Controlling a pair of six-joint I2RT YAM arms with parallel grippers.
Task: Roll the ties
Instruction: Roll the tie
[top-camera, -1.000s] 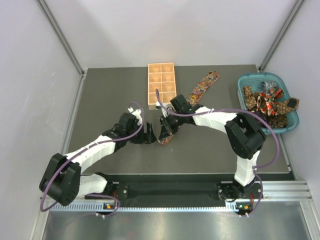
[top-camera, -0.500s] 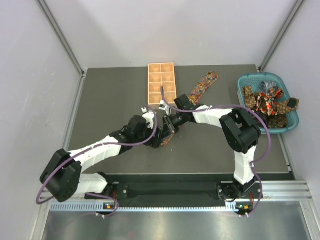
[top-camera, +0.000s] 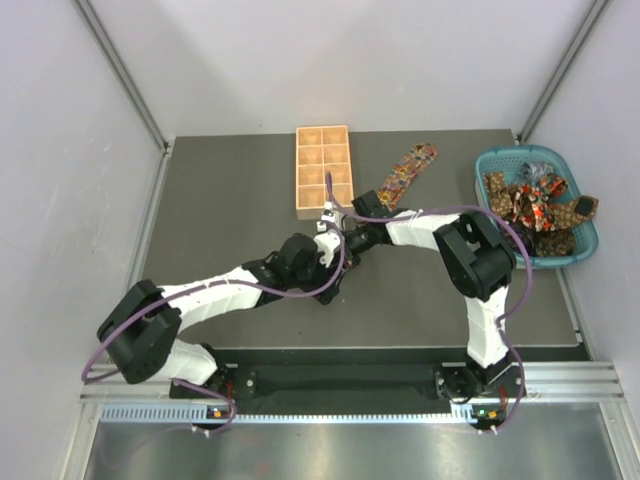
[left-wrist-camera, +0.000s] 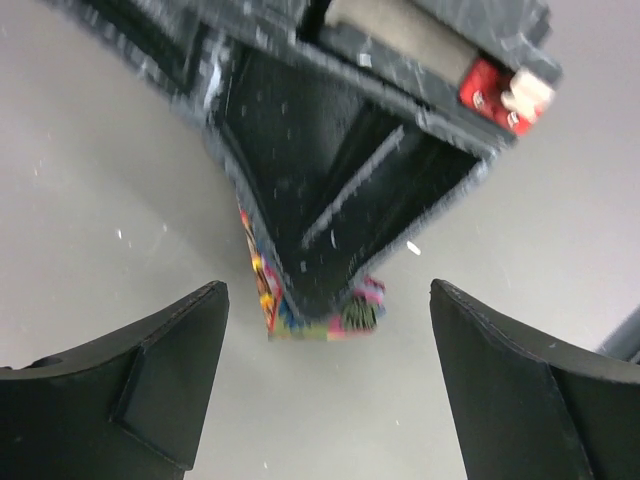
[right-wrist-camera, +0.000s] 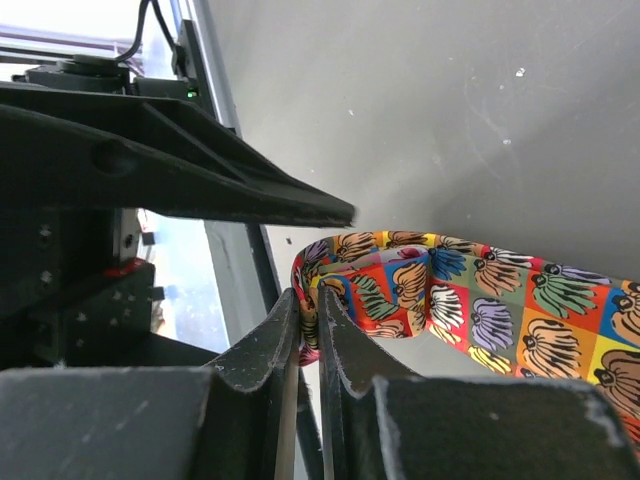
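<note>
Tie, its end folded over, is pinched by our closed right tool to seed the roll, we judge, our left tool gaping open around it.

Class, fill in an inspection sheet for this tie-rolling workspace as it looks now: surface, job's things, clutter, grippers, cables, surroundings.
Surface: dark grey table, with a few pale flecks.
Job's things: one printed tie lies across the table, its near end folded back at the grippers; more ties are heaped at the right edge.
Clutter: wooden tray, compartments look empty; teal basket holding the heap.
Grippers: left gripper open, facing the folded end; right gripper shut on the tie.
Cables: purple cables loop along both arms.
Surroundings: pale walls on three sides; metal rail at the near edge.
</note>
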